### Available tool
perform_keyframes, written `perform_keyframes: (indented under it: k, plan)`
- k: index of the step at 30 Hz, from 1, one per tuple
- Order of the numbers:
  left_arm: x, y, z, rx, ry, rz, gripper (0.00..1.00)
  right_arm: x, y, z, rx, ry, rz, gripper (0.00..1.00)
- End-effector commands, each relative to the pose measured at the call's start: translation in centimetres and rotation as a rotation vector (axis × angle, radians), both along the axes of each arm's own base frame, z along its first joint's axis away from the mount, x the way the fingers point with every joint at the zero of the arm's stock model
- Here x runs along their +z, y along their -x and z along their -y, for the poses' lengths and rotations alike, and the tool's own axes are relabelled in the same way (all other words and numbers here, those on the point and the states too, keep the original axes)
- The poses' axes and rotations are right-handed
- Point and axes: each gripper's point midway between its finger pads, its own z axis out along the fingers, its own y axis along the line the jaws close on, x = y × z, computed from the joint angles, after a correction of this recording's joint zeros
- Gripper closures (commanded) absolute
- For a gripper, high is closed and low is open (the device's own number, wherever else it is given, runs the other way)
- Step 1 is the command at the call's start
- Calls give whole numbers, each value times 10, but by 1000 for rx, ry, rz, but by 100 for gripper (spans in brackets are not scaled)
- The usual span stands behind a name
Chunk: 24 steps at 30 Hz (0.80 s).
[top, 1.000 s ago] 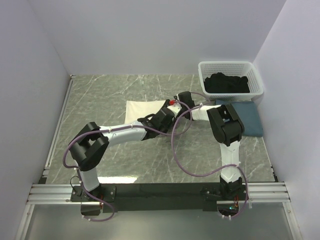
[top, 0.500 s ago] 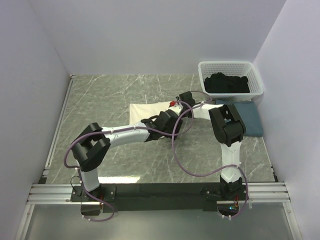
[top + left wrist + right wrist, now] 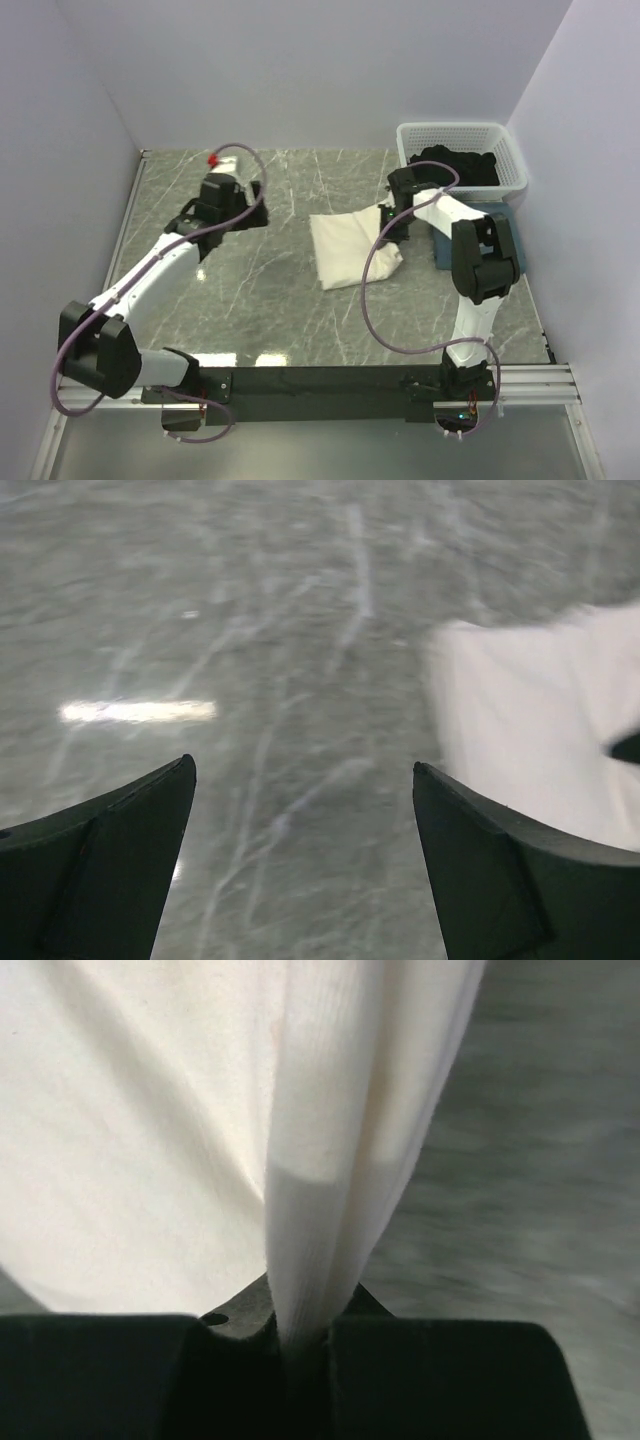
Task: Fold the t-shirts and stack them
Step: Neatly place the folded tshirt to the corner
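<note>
Seen from above, on the left the left gripper (image 3: 305,780) is hovering over the bare grey marble-patterned table (image 3: 250,290) with its two dark fingers spread wide and nothing between them, well apart from the cloth. Near the middle, the cream-white t-shirt (image 3: 350,250) is lying on the table as a loosely folded, slightly bunched rectangle. Its right edge is being lifted by the right gripper (image 3: 300,1335), whose fingers are pinched together on a gathered fold of the cream cloth. Further right, the slate-blue t-shirt (image 3: 500,240) is lying flat as a tidy rectangle, partly under the right arm and just in front of the white lattice basket (image 3: 460,128). The black t-shirt (image 3: 455,168) is sitting in that basket as an unfolded heap. Judging from this, the task is looking roughly halfway along: the blue shirt appears to be folded, the cream one is being folded or carried, the black one is waiting untouched, and no shirt is lying on another yet. No brand, label or readable writing is showing on the shirts, the basket or the arms.
</note>
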Motion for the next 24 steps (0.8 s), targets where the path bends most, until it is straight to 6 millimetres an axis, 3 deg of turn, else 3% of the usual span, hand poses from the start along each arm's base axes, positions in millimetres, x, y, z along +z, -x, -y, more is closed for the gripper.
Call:
perform_keyframes:
  k: [1,4,6,11,14,15,24]
  plan:
    - [-17,20,-35,34,-3,-93,5,31,0,63,15,243,45,100]
    - [-20,22,-53,92,28,-78,3,44,-8,99,-26,368,81,100]
    - [-28,24,-56,99,19,-88,3,52,-11,116,-48,399,97,100]
    - [-23,22,-63,115,9,-74,4,77,-26,166,-140,437,158,100]
    - [-26,21,-75,155,-25,-80,4,90,-30,180,-159,470,181,100]
    - [-27,21,-77,164,-30,-80,4,91,-28,198,-197,481,175,100]
    - [-29,22,-84,190,-55,-87,4,107,-28,244,-293,532,221,100]
